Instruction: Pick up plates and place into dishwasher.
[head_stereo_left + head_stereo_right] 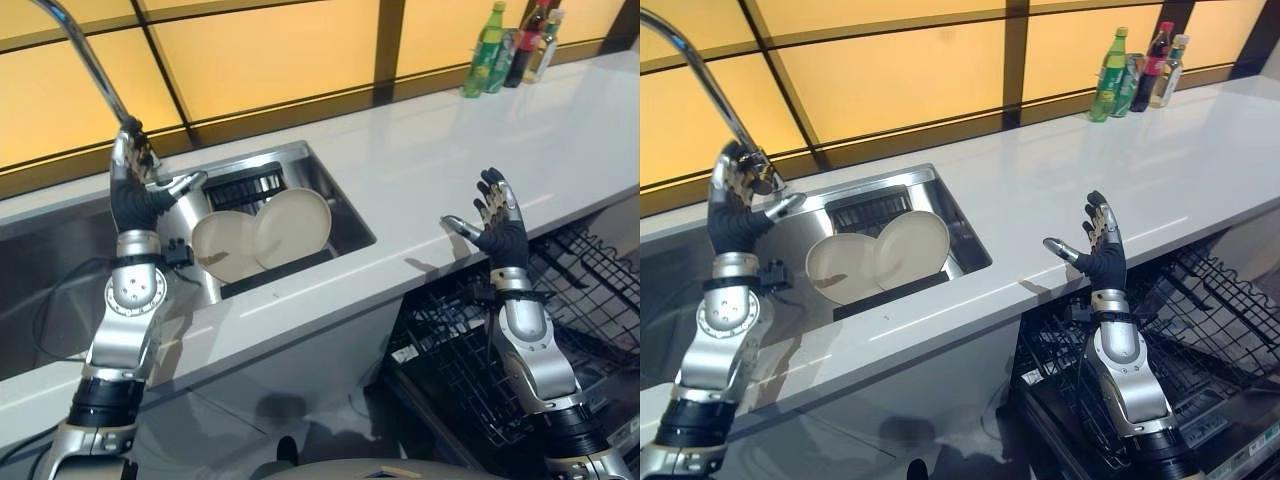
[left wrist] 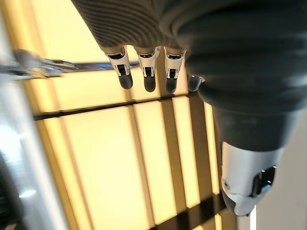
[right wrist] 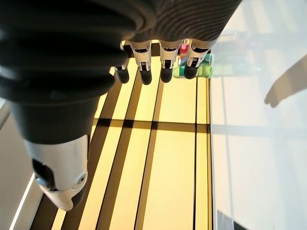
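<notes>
Two cream plates point(image 1: 262, 236) lean overlapping in the steel sink point(image 1: 340, 205), also seen as plates point(image 1: 878, 256). My left hand point(image 1: 135, 190) is raised over the sink's left part, just left of the plates, fingers straight and thumb out, holding nothing. My right hand point(image 1: 497, 225) is held up with spread fingers above the counter's front edge, over the open dishwasher rack point(image 1: 470, 360). Its fingers point(image 3: 163, 64) hang straight and empty in the right wrist view, and the left hand's fingers point(image 2: 148, 72) do the same in the left wrist view.
A curved steel faucet point(image 1: 85, 50) rises behind my left hand. A black drain basket point(image 1: 245, 183) sits at the sink's back. Several bottles point(image 1: 515, 45) stand at the counter's far right. The white countertop point(image 1: 430, 150) stretches between the sink and the bottles.
</notes>
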